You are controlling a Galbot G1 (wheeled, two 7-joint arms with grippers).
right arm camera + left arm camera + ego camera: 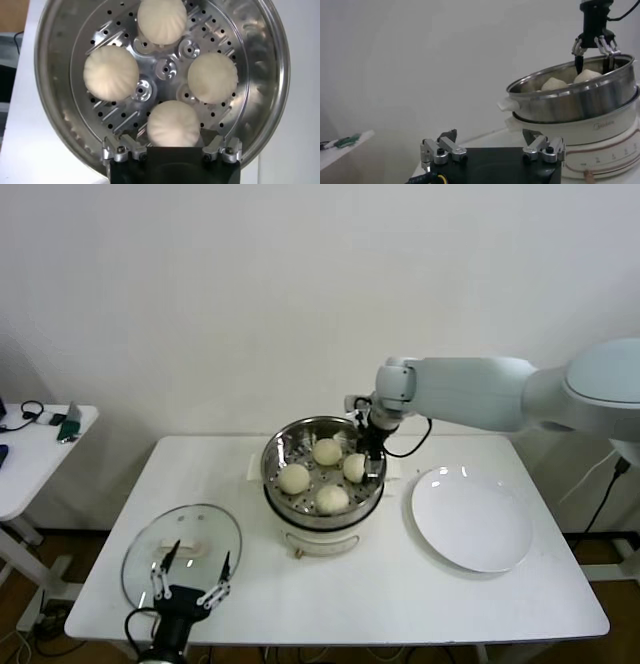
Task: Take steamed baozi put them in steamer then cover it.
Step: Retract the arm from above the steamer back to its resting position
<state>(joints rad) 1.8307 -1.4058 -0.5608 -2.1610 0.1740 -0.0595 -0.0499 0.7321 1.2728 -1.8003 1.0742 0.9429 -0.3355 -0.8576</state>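
Head view: steamer (275, 474) sitting mid-table on white pot base (320, 539), holding all four steamed baozi (327, 451) (294, 478) (354, 467) (332, 499) in a ring on the perforated floor. Right gripper (373, 450) reaching down at the basket's right rim, hanging over the right-hand bun, fingers spread and gripping nothing. Glass cover (215, 529) lying flat on the table (400, 594) to the left of the pot, handle up, well apart from the steamer. Left gripper (192, 576) hovering at the cover's near edge, jaws standing wide, holding nothing. White plate (470, 519) lying bare to the right of the pot. Side table (30, 449) with small items standing at far left.

Left wrist view: left gripper fingers (442, 150) showing parted with bare space between. Steamer (580, 97) rising beyond on its base (605, 145), two bun tops (554, 83) (587, 75) peeking over the rim. Right gripper (593, 59) dipping just inside the far rim, prongs apart, straddling the second bun.

Right wrist view: looking straight down into the steamer (55, 75). Four baozi (162, 20) (110, 72) (212, 78) (173, 123) resting apart from one another around the centre hub. Nearest bun lying between the spread finger bases (121, 150), whether touching: cannot tell.
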